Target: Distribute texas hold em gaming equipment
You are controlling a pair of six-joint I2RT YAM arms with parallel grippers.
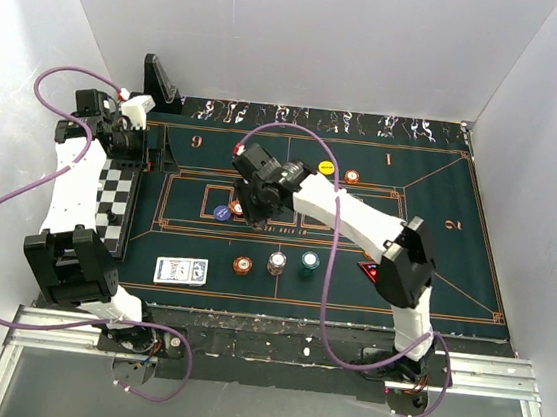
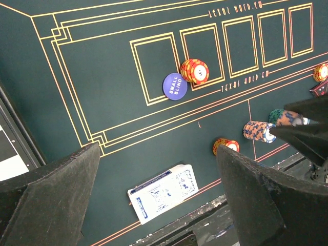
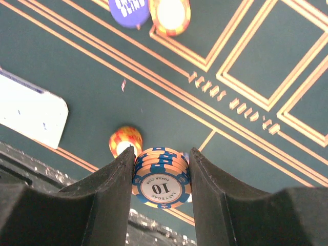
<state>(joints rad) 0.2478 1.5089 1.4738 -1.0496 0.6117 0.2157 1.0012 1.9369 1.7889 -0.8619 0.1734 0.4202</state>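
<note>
orange-and-blue round chip stack [image 3: 161,179]: only wrist-side do we see our right gripper [image 3: 162,149] pinching it. left gripper [image 2: 158,148] gapes empty.

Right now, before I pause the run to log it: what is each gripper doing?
Left gripper: open, holding nothing.
Right gripper: closed on the orange-and-blue chip stack marked 10.

- The left arm [image 1: 72,180] and right arm [image 1: 358,218] are white with big black joints.
- A purple cable [image 1: 329,275] loops along each.
- The fingers [image 3: 110,205] are thick and black.
</note>
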